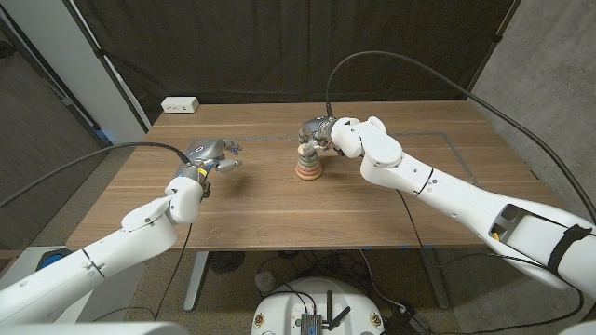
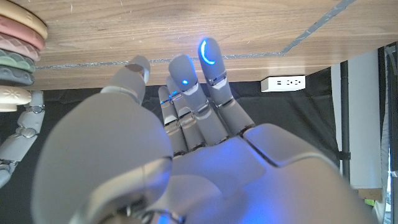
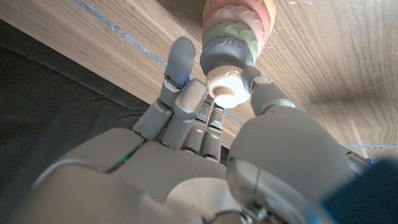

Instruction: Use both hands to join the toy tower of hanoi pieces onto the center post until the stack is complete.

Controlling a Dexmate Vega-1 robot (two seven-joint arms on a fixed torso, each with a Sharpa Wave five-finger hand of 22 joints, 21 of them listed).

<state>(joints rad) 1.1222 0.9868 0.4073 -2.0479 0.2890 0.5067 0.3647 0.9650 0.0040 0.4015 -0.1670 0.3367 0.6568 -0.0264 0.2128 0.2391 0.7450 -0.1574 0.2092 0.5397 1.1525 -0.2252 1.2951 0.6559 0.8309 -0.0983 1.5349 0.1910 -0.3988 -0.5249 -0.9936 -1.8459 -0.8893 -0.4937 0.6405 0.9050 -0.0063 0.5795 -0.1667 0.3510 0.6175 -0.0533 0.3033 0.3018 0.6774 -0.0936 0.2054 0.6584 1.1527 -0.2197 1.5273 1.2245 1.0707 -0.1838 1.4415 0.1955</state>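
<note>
In the head view the stack (image 1: pixel 307 164) stands upright on the tabletop (image 1: pixel 279 200) a little right of centre, its long axis vertical, and the right robot hand (image 1: pixel 318 131) sits directly over its top, reaching in from the right. The left robot hand (image 1: pixel 212 154) hovers well to the left of the stack, fingers apart and holding nothing, so the right arm is clearly the nearer one. In the left wrist view the left robot hand (image 2: pixel 186 143) shows loosely spread fingers with nothing between them, and the stack (image 2: pixel 18 59) sits off to one side, apart from those fingers. In the right wrist view the right robot hand (image 3: pixel 211 155) pinches the cream cap (image 3: pixel 227 86) at the stack's top between thumb and fingers; the grey, green and pink rings lie beyond it along the same axis. Whether the cap is fully seated I cannot tell; any further push should probably go straight down that vertical axis.
</note>
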